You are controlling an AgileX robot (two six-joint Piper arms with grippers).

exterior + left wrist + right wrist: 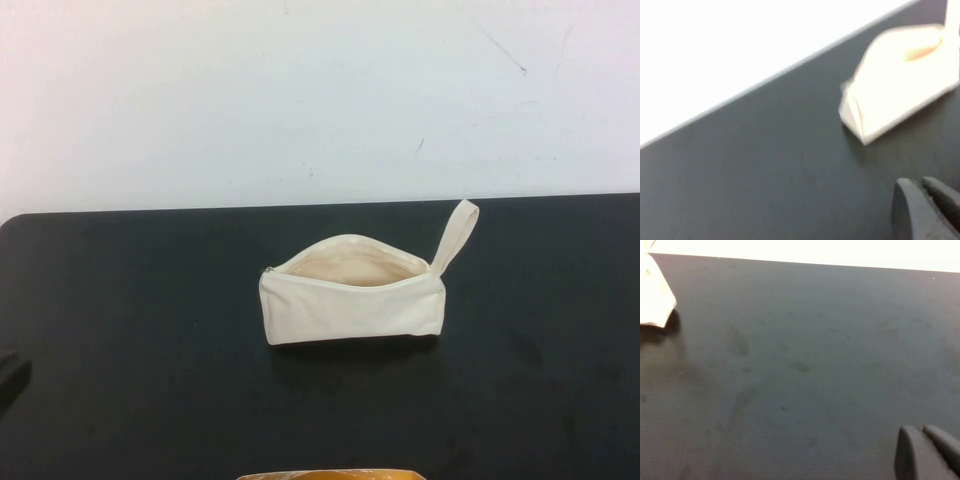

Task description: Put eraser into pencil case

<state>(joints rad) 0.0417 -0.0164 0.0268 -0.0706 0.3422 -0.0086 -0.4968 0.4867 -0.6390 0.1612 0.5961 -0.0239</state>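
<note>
The pencil case (350, 300) is a cream-white zip pouch standing in the middle of the black table (130, 300). Its zip is open, the pale beige lining shows, and its wrist loop (456, 232) sticks up at the right end. The eraser is not in view in any frame. In the left wrist view my left gripper (917, 182) is shut and empty, well above the table, with the pencil case (895, 95) some way ahead of it. In the right wrist view my right gripper (917, 430) is shut and empty over bare table, and a corner of the pencil case (655, 300) shows far off.
A white wall (320, 90) rises behind the table's far edge. An orange-yellow object (330, 474) peeks in at the bottom edge of the high view. The tip of my left gripper shows at the high view's left edge.
</note>
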